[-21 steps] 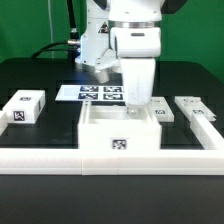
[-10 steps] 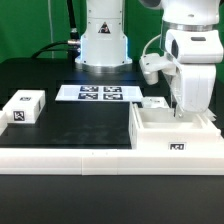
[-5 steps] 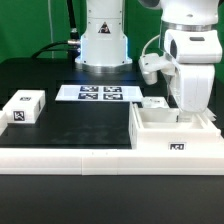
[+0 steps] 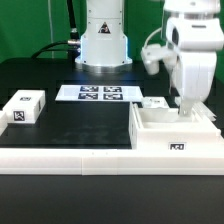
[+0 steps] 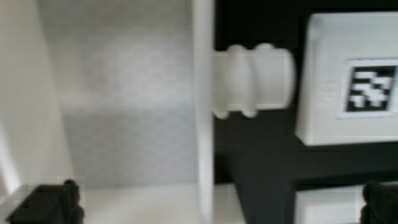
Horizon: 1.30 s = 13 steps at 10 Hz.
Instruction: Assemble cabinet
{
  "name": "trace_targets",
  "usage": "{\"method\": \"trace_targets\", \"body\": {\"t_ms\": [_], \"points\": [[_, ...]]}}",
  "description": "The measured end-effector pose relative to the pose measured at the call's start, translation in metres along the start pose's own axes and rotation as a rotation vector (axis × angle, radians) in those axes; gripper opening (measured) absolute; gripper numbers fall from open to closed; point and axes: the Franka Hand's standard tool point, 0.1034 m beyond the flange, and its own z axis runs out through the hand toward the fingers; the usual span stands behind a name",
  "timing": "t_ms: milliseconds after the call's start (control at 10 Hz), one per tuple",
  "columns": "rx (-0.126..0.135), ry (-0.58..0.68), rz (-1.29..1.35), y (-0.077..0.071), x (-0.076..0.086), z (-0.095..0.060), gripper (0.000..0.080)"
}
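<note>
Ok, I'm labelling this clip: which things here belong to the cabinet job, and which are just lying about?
Job:
cabinet
gripper, open over its wall
tagged white part with a peg, beside that wall
small tagged block, probably

Lying about:
marker board
white rail along the table's front

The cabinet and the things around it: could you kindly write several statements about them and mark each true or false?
1. The cabinet stands toward the exterior view's right. True.
2. The gripper is shut on the small block. False: the small block lies alone at the exterior view's left, and the gripper is open over the cabinet's wall.
3. The marker board lies flat with nothing on it. True.
4. The cabinet is closed on top. False: its top is open and the inside shows.
</note>
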Motion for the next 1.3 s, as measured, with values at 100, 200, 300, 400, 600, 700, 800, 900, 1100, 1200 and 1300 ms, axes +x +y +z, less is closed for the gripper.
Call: {"method": "trace_targets", "body": {"t_ms": [100, 200, 300, 400, 600, 700, 800, 900, 1100, 1200, 1300], "points": [[-0.014, 0.005, 0.015, -0.010, 0.004, -0.005, 0.0797], [-0.034, 0.015, 0.026, -0.024, 0.012, -0.009, 0.0797], [-0.036, 0.020, 0.047, -0.032, 0.021, -0.009, 0.0797], [-0.034, 0.020, 0.053, -0.029, 0.016, -0.008, 0.0797], [-0.033, 0.020, 0.057, -0.030, 0.015, -0.007, 0.0797], [-0.032, 0.025, 0.064, -0.034, 0.020, -0.002, 0.0797], [-0.061, 0.067, 0.085, -0.049, 0.040, 0.016, 0.0797], [-0.048, 0.068, 0.080, -0.061, 0.049, 0.022, 0.0797], [-0.039, 0.071, 0.072, -0.070, 0.056, 0.029, 0.0797], [-0.032, 0.074, 0.074, -0.074, 0.060, 0.034, 0.0797], [-0.025, 0.072, 0.074, -0.076, 0.059, 0.038, 0.0797]]}}
